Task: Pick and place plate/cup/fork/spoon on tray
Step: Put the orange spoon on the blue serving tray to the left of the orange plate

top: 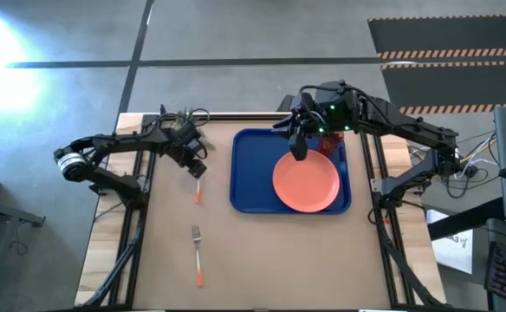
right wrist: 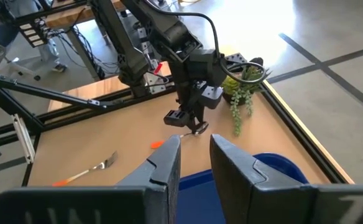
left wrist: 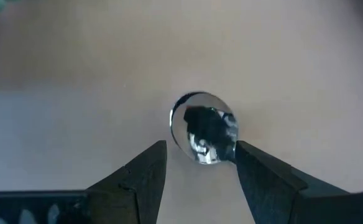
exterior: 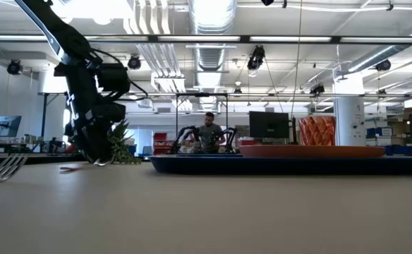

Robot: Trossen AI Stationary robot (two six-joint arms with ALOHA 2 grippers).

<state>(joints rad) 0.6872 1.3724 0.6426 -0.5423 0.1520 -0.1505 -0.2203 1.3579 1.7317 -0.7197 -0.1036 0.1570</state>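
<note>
Left gripper (top: 197, 169) is lowered onto the spoon (left wrist: 204, 127), fingers (left wrist: 138, 177) parted and straddling the silver bowl; nothing is clamped yet. The neck just behind the bowl seems to be targeted, since it is thin enough for a pinch. The spoon's orange handle lies on the table left of the blue tray (top: 244, 173). The salmon-pink plate (top: 306, 181) is already seated in the tray. The fork (top: 197, 251) lies nearer the front edge, untouched. Right gripper (right wrist: 195, 163) is held open above the tray's far side, empty. The cup can be seen behind the plate.
</note>
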